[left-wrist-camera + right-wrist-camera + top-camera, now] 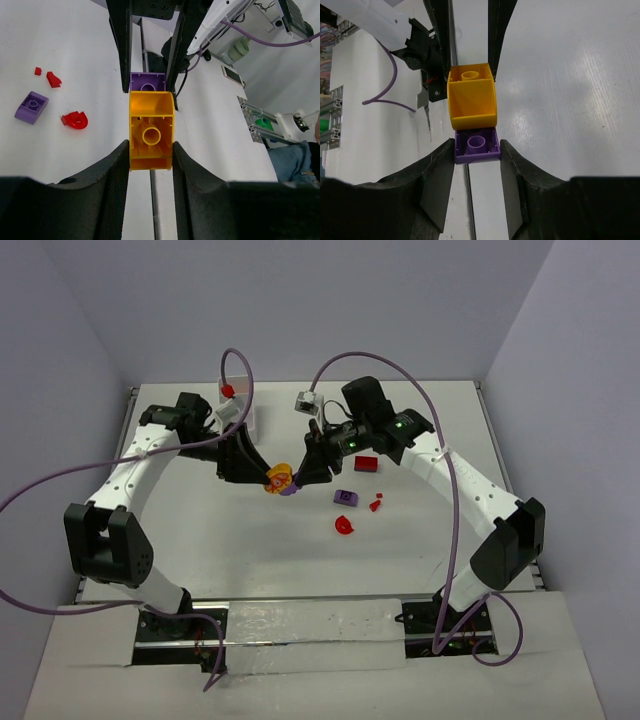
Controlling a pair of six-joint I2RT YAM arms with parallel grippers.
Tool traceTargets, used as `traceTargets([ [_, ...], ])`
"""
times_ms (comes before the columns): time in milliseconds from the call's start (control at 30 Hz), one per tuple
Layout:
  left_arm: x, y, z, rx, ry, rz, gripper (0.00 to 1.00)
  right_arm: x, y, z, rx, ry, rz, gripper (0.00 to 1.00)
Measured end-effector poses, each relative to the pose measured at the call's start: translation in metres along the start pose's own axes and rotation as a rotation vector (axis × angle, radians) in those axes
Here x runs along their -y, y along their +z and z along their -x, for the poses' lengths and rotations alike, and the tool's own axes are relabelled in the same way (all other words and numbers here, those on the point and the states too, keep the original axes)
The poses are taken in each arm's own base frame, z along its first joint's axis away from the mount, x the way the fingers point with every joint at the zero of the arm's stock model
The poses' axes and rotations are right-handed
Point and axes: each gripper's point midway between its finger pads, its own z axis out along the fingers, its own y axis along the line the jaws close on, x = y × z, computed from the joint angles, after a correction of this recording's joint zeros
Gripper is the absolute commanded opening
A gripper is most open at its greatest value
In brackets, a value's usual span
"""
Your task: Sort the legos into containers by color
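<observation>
An orange lego (151,130) and a purple lego (476,145) are stuck together and held above the table's middle (284,482). My left gripper (150,155) is shut on the orange piece from the left. My right gripper (476,150) faces it from the right, its jaws pressed against the sides of the purple piece. Loose on the table lie a red brick (367,463), a purple brick (346,497), two small red bits (376,504) and a round red piece (344,525). The white containers tray (240,390) stands at the back left with a red piece (228,390) in it, partly hidden by the left arm.
Purple cables loop over both arms. The two arms meet in the middle, their wrists close together. Grey walls bound the table at the back and sides. The loose pieces lie just right of and below the grippers.
</observation>
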Motion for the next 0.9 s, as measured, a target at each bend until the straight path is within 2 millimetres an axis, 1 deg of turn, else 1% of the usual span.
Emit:
traceTargets([
  [67,-0.001,0.0,0.0,-0.002,0.003,-0.004,0.0,0.002,0.001,-0.001,-0.005,0.001,-0.006,0.41],
  [100,-0.001,0.0,-0.001,-0.003,0.005,-0.005,0.0,0.003,0.001,-0.002,-0.008,0.003,-0.006,0.35],
  [133,-0.001,0.0,-0.002,-0.004,0.005,-0.007,0.0,0.002,0.001,-0.003,-0.012,0.003,-0.005,0.22],
  [167,-0.001,0.0,-0.002,-0.005,0.005,-0.007,0.0,0.002,0.002,-0.004,-0.014,0.002,-0.004,0.11],
  [200,0.0,0.0,-0.003,-0.005,0.005,-0.008,0.0,0.002,0.002,-0.004,-0.016,0.002,-0.003,0.05],
  [233,0.0,0.0,-0.003,-0.006,0.005,-0.009,0.0,0.001,0.002,-0.004,-0.017,0.001,-0.002,0.02],
  [300,0.001,0.0,-0.004,-0.005,0.007,-0.011,0.04,0.0,0.002,-0.004,-0.018,-0.001,-0.002,0.0],
  [333,0.001,0.0,-0.004,-0.005,0.006,-0.011,0.08,0.0,0.002,-0.004,-0.019,-0.002,-0.001,0.0],
  [367,0.001,0.0,-0.004,-0.005,0.006,-0.011,0.15,-0.001,0.002,-0.004,-0.021,-0.002,-0.001,0.0],
  [433,0.002,0.0,-0.004,-0.005,0.004,-0.012,0.38,-0.001,0.002,-0.004,-0.025,-0.003,-0.002,0.0],
  [467,0.002,0.0,-0.004,-0.006,0.003,-0.012,0.46,-0.001,0.002,-0.005,-0.026,-0.003,-0.002,0.0],
  [600,0.002,0.0,-0.005,-0.006,0.003,-0.012,0.7,-0.004,0.003,-0.005,-0.032,-0.003,0.002,0.0],
  [700,0.002,0.0,-0.005,-0.007,0.003,-0.011,0.76,-0.008,0.005,-0.005,-0.035,-0.006,0.01,0.0],
  [900,0.003,0.002,-0.005,-0.011,-0.012,-0.014,0.77,-0.013,0.004,0.002,-0.027,-0.021,0.014,0.0],
])
